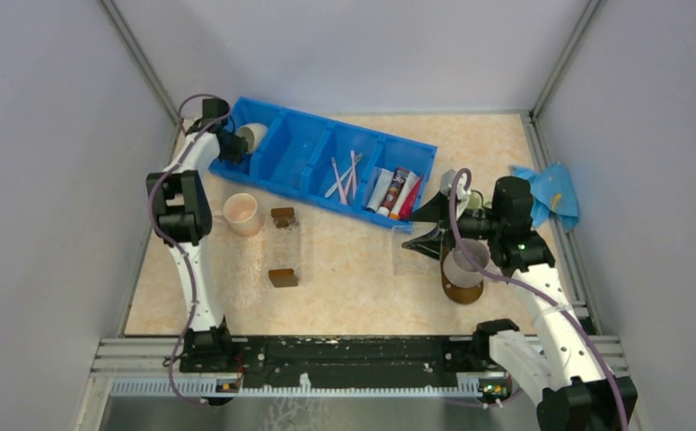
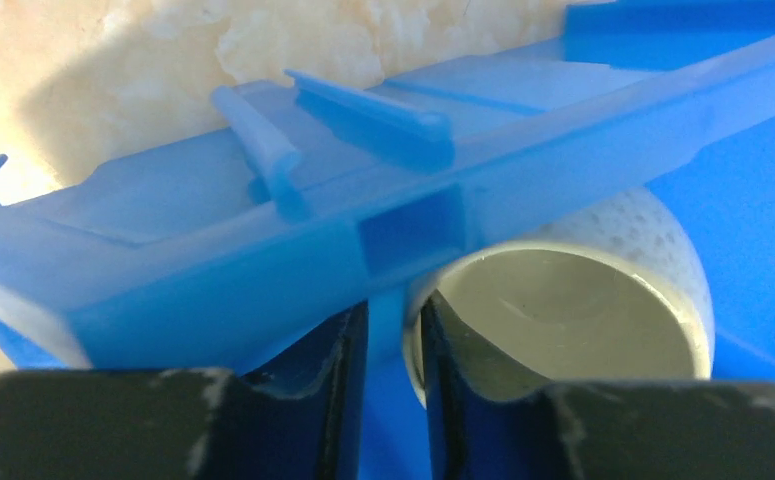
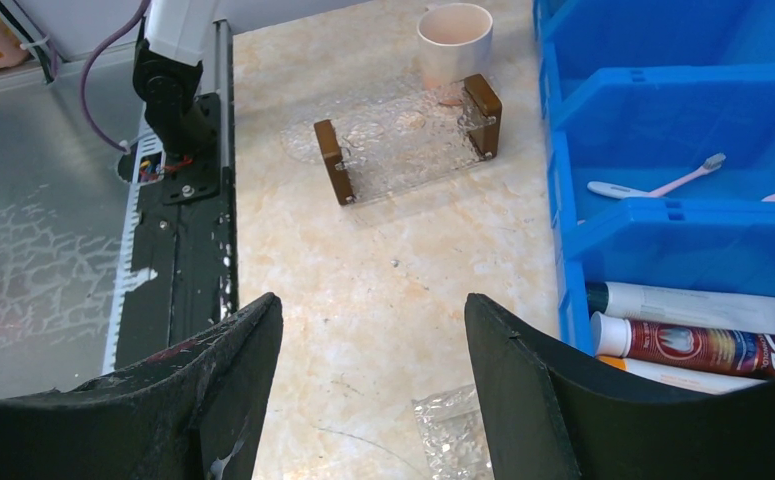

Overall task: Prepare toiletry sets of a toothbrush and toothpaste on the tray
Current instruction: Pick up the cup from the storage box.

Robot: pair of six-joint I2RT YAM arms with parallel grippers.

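Reaching into the left end compartment of the bin (image 1: 295,144), my left gripper (image 2: 393,345) straddles the rim of a white cup (image 2: 573,320) lying on its side. One finger is inside the mouth, the other between cup and bin wall. The gap is narrow, but I cannot tell whether the rim is truly pinched.

In front of that, a pink cup (image 1: 241,214) and a clear holder (image 3: 403,140) with brown end blocks stand on the worktop. Further along the bin lie the toothbrushes (image 1: 344,177), then the toothpaste (image 1: 395,190) tubes in the next compartment.

My right gripper (image 3: 371,320) hangs partly open and empty just beside that compartment. The tray (image 1: 462,292) sits beneath my right arm. Only a brown rounded end shows, with a pale cup (image 1: 466,259) on it and no brush or tube that I can see.

I judge the task barely begun: this is cup-fetching, before any set is laid. Next I need a firm pinch on the rim, then a lift clear of the bin wall.
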